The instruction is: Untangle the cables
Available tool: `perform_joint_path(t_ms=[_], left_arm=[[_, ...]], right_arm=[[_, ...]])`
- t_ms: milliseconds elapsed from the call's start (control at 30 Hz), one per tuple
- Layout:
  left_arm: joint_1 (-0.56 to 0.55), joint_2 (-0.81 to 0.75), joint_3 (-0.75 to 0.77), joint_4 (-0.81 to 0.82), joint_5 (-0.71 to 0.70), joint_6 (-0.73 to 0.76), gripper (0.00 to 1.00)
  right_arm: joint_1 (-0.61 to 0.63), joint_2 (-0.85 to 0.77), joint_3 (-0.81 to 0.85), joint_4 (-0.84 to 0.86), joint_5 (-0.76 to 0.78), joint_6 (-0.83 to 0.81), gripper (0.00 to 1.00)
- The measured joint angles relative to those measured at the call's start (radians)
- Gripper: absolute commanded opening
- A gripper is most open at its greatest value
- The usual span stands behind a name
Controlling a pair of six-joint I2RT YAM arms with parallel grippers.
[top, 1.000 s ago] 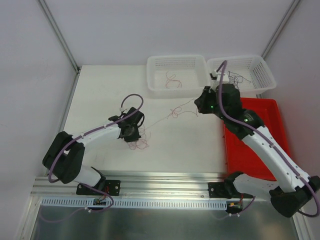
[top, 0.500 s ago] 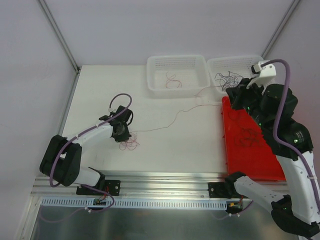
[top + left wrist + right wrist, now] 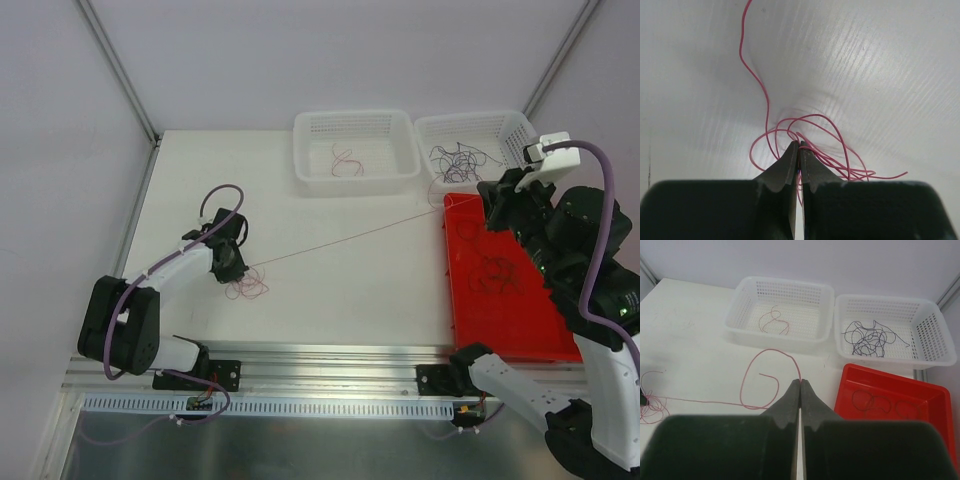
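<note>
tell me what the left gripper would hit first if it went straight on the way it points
The white table, just past the red cable loops the left gripper pinches; it looks close, depth unclear.

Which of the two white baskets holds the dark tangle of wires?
The right basket, next to the far end of the red tray, holds the dark tangle. The left basket holds only one curled red wire.

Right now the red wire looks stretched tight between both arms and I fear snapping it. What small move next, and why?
Probably ease the right jaws slightly leftward, both kept shut: the red wire runs straight between them, but loops lie bunched at the left jaws, so that strand isn't free.
</note>
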Motion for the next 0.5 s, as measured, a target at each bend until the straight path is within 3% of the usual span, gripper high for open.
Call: perform_joint_path(t_ms=[233,500], left_arm=[[0.006,-0.011,-0.004,-0.005,0.023,0.005,0.00],[-0.003,-0.095,-0.005,-0.012,0.093,0.056,0.00]], right_arm=[[-0.001,0.039,-0.010,-0.007,-0.031,-0.003,0.01],[-0.005,0.150,-0.421,0.076,-0.069,0.145,0.04]])
